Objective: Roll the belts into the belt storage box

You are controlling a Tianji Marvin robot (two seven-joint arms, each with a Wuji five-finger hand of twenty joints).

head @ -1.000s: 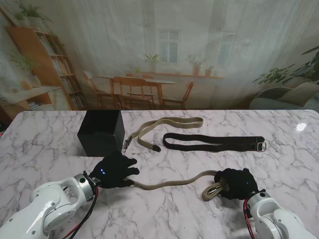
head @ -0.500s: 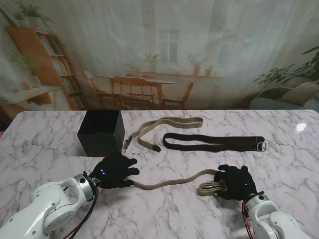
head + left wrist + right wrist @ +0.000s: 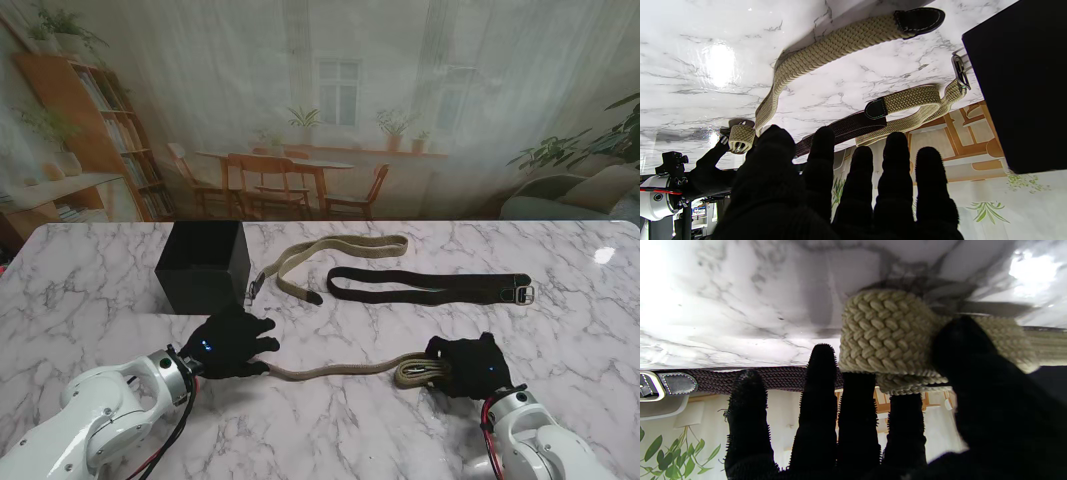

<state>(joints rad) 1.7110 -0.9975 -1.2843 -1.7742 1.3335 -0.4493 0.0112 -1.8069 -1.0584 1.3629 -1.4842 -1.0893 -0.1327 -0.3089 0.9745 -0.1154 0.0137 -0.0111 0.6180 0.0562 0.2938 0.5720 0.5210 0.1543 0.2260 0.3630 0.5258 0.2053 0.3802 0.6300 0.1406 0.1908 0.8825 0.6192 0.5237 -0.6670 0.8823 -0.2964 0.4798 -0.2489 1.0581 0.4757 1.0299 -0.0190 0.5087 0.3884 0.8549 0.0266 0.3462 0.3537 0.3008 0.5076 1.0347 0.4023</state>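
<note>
1. Your tan belt (image 3: 340, 368) ran left-right across the near surface (image 3: 400, 420).
2. Right hand (image 3: 468, 366) pinched its rolled end; buckle hidden.
3. Left hand (image 3: 228, 345), fingers spread, pressed the tip.

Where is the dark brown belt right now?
In the stand view the dark brown belt lies stretched out flat right of centre, farther from me than both hands, its buckle at the right end, just right of the folded beige belt.
</note>
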